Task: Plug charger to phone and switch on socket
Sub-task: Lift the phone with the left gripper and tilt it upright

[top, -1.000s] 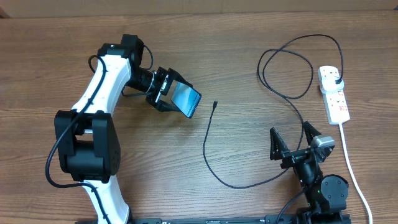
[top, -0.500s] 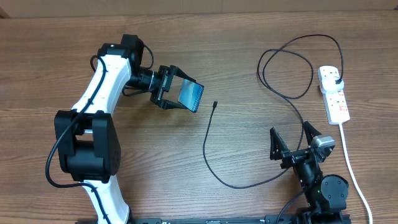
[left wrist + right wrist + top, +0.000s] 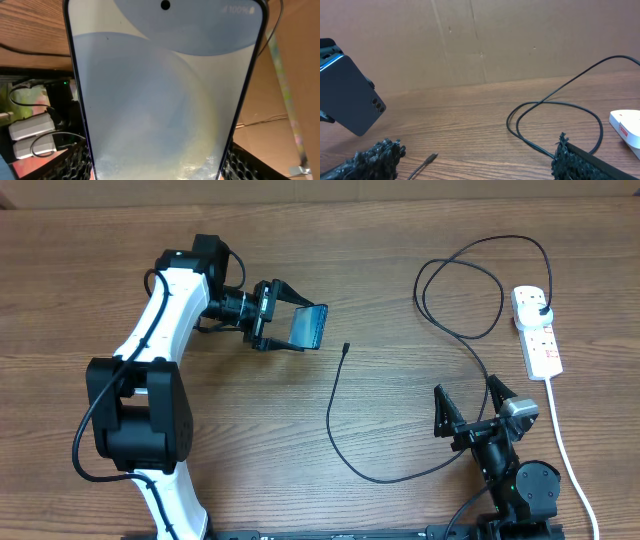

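Over the left half of the desk (image 3: 400, 240), left gripper (image 3: 296, 326) is clamped on the phone (image 3: 314, 326) by its long edges; phone lifted off the desk, tilted, screen lit. Right gripper (image 3: 465, 386) is spread wide, empty, near the front right. Cable (image 3: 340, 440) lies between the arms, its connector tip (image 3: 345, 348) free just right of the phone; plug (image 3: 540, 308) sits in the power strip (image 3: 538, 345) at far right. Step looks like presenting the phone for plugging: hold it steady, port edge toward the tip. Port not visible. Front-camera end points down, so the port edge faces up and away from the wrist and needs no regrasp. Right gripper should pinch close behind the tip.
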`<state>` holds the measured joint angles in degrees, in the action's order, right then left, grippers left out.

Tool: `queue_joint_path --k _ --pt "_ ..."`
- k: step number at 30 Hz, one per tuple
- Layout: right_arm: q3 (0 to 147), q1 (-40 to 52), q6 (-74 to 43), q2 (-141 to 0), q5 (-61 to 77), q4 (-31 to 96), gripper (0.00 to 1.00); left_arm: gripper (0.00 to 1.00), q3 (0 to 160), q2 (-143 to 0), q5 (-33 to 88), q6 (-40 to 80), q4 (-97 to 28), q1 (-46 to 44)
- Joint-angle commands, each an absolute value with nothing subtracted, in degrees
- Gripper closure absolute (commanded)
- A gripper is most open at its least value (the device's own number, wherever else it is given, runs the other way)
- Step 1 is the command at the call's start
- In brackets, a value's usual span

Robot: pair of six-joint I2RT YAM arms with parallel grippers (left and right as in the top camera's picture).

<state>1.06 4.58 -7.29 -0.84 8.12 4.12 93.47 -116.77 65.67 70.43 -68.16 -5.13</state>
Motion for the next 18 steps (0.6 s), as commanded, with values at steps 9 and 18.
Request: queue_joint_path --k 9,18 --pt "0.45 4.43 -7.2 -0.34 8.23 3.9 0.0 0.34 95.04 -116.55 68.69 72.01 -68.34 -4.73" --pt "0.45 4.43 -7.2 -0.34 8.23 3.9 0.0 0.36 95.04 -116.55 66.13 72.12 -68.31 -4.73"
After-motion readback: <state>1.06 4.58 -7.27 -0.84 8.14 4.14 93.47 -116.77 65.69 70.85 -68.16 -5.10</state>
